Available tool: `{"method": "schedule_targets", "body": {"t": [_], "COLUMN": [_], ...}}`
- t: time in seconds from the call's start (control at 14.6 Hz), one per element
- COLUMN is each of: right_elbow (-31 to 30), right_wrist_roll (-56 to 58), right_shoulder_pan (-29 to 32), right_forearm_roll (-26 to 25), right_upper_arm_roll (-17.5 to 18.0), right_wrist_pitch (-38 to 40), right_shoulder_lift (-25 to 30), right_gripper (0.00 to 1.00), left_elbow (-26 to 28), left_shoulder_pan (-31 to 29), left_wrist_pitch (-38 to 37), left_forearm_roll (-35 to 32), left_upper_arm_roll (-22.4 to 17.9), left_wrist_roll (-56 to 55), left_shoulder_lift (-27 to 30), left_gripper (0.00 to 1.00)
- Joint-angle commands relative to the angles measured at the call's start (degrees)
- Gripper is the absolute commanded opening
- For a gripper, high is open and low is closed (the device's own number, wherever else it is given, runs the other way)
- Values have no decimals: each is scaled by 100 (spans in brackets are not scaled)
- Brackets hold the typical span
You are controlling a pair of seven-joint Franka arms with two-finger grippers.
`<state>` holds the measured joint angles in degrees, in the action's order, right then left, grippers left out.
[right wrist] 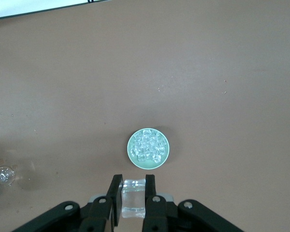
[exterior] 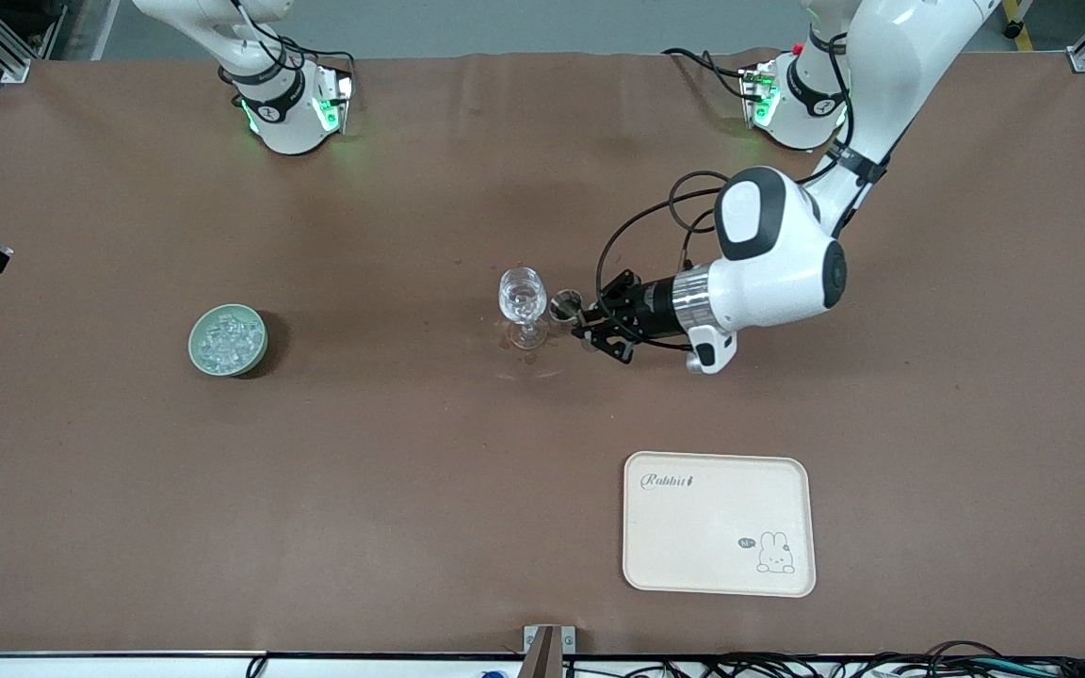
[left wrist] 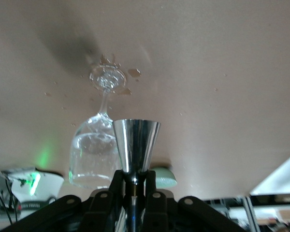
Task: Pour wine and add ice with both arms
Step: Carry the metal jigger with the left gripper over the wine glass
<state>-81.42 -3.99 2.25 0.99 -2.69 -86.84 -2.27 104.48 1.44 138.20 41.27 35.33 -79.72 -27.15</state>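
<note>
Left gripper (exterior: 590,331) clamped shut on the waist of the small shiny metal double-cone jigger (exterior: 565,304), which I hold beside the bowl of the clear stemmed glass (exterior: 522,294) at mid-table. Hand slants down, well above the brown table covering (exterior: 411,471), wrist turned so the fingers point toward the right arm's end of the table. In the left wrist view the jigger (left wrist: 136,145) overlaps the glass (left wrist: 94,157), mouth close to the rim. The wine is too slight to see; I cannot tell whether it sits in the jigger or already in the glass. My judgement: this is the pour step. To do it well, I would keep the jigger lip over the glass mouth, not touching the rim, and roll the wrist slowly so nothing runs down the outside; damp marks (left wrist: 134,72) already ring the foot. The glass is tall on a thin stem, so no sideways nudge. Right gripper (right wrist: 133,193) is at the left edge of the front view; its wrist view puts it high over the pale green round bowl (right wrist: 149,165) of small clear glassy ice chunks (right wrist: 147,146), fingers closed on 1 clear cube (right wrist: 134,203). That arm waits. The bowl (exterior: 228,340) sits toward the right arm's end, well apart from the glass. The cream rabbit-print tray (exterior: 718,523) lies bare, nearer the camera.
</note>
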Motion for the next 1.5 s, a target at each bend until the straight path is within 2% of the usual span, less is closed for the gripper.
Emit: {"method": "schedule_targets", "body": {"t": [0.0, 0.34, 0.89, 1.43], "right_elbow": [100, 92, 92, 92], "right_wrist_roll": [-49, -49, -49, -49], "right_shoulder_pan": [12, 12, 21, 21], "right_forearm_roll": [32, 41, 50, 59], "right_upper_arm_roll": [23, 23, 23, 23], "right_wrist_pitch": [79, 79, 79, 79], "right_shoulder_lift": [-46, -46, -46, -46], "right_gripper": [1, 1, 1, 1], "left_elbow": [-104, -147, -112, -103], "left_shoulder_pan": [-29, 102, 111, 199], "left_wrist_pitch": [102, 111, 146, 119], "left_forearm_roll": [-759, -1453, -2948, -3538], "left_upper_arm_roll": [280, 307, 650, 659], "left_wrist_roll": [-307, -833, -1686, -1986], "left_shoulder_lift": [-177, -177, -185, -185], "left_gripper": [0, 0, 0, 0]}}
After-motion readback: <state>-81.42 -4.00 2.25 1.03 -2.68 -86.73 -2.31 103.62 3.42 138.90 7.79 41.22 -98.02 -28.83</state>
